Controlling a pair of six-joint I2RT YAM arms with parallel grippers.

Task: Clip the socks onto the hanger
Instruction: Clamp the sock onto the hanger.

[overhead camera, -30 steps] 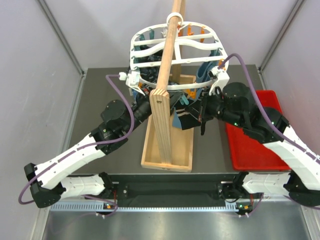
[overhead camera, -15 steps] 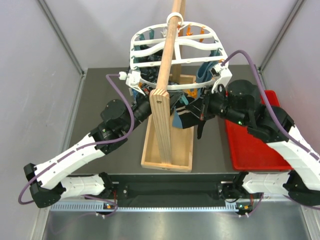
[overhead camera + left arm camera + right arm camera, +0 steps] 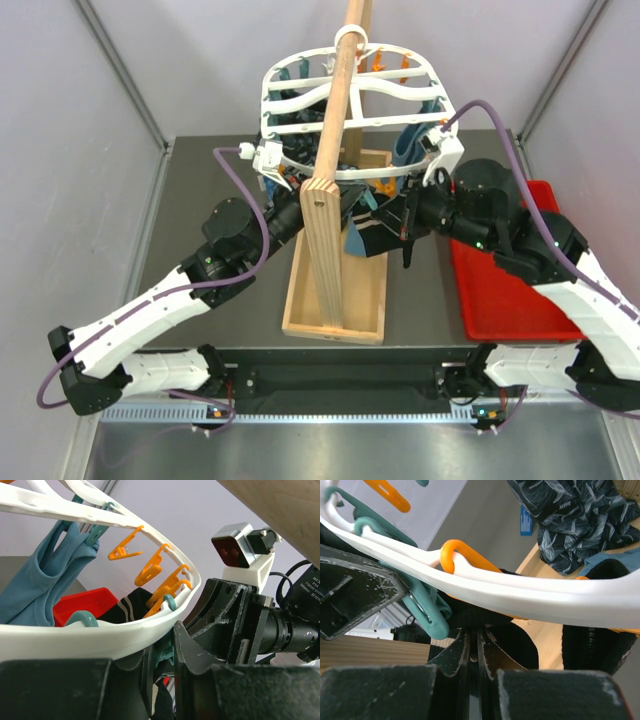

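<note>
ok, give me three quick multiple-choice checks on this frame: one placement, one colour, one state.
1. Relative to the wooden base, the red tray sits:
A) to its left B) to its right C) behind it
2. The clips on the hanger are:
A) orange and teal B) red and yellow C) all white
3. The right gripper is:
A) wide open B) shut on a black sock C) out of view

Key: 1B, the top view shows the tray right of the base. 2A, both wrist views show those colours. 3B, the fingers pinch dark fabric that dangles below.
</note>
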